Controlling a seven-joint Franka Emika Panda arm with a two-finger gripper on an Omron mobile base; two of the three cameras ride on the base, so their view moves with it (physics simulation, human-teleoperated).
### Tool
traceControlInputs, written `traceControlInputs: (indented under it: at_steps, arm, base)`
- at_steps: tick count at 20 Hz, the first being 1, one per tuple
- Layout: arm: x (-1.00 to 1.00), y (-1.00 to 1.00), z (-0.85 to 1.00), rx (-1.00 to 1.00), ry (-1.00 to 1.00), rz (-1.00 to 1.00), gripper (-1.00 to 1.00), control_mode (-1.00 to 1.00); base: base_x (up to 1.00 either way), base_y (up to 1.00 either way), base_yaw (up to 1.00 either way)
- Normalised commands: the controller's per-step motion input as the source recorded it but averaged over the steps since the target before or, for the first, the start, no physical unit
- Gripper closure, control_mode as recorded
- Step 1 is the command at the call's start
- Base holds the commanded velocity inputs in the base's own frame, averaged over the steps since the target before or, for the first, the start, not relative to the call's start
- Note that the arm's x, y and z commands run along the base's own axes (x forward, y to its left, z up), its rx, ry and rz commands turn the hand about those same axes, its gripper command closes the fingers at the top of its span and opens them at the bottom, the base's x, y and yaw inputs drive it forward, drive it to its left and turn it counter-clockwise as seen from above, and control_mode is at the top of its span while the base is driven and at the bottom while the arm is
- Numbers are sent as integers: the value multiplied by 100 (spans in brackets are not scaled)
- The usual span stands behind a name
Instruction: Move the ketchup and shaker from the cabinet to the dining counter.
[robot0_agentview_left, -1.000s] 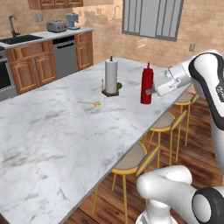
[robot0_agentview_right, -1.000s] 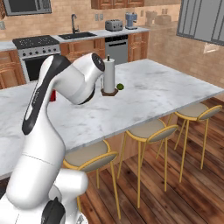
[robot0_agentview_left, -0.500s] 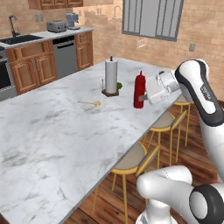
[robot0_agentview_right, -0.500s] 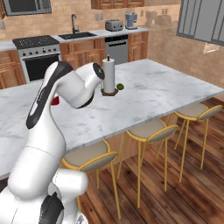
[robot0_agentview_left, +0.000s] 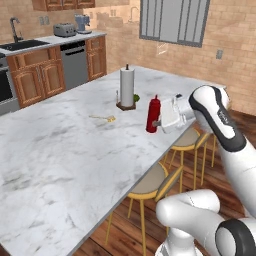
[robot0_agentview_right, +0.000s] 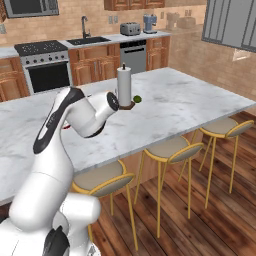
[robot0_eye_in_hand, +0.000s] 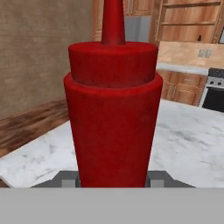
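Observation:
The ketchup (robot0_agentview_left: 153, 114), a slim red bottle with a tapered nozzle, is held upright near the right edge of the dining counter (robot0_agentview_left: 60, 150). Its base is well above the marble. My gripper (robot0_agentview_left: 160, 123) is shut on its lower body from the stool side. In the hand view the ketchup (robot0_eye_in_hand: 113, 113) rises between my fingertips (robot0_eye_in_hand: 68, 179). Far behind it an open wooden cabinet (robot0_eye_in_hand: 188, 19) shows its shelves. A tiny dark shape (robot0_eye_in_hand: 199, 38) stands there, too small to name as the shaker. In the right base view my arm hides all but a red sliver of ketchup (robot0_agentview_right: 67, 127).
A paper towel roll (robot0_agentview_left: 127, 86) on a dark base stands just beyond the bottle, with a green lime (robot0_agentview_left: 136, 98) beside it. A small yellow item (robot0_agentview_left: 107, 118) lies to the left. Yellow-legged stools (robot0_agentview_left: 150, 182) line the counter's near edge. Sink and stove run along the back wall.
My gripper has carried the ketchup leftward and down, and still holds it well above the marble.

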Motion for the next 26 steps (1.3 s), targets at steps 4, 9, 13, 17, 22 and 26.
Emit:
traceControlInputs:
  at_steps: [4,9,13,17,22,26]
  arm:
    - [28,0,-45,10,0,0,100,-100]
    - [38,-1,-54,9,0,0,100,-100]
    - [46,-5,-41,1,0,2,100,-100]
    - [46,-5,-34,0,0,4,100,-100]
    - [45,-3,-27,0,0,9,100,-100]
    - [38,0,-20,0,0,10,100,-100]
  base:
    - [0,0,0]
    - [0,0,0]
    - [0,0,0]
    - [0,0,0]
    - [0,0,0]
    - [0,0,0]
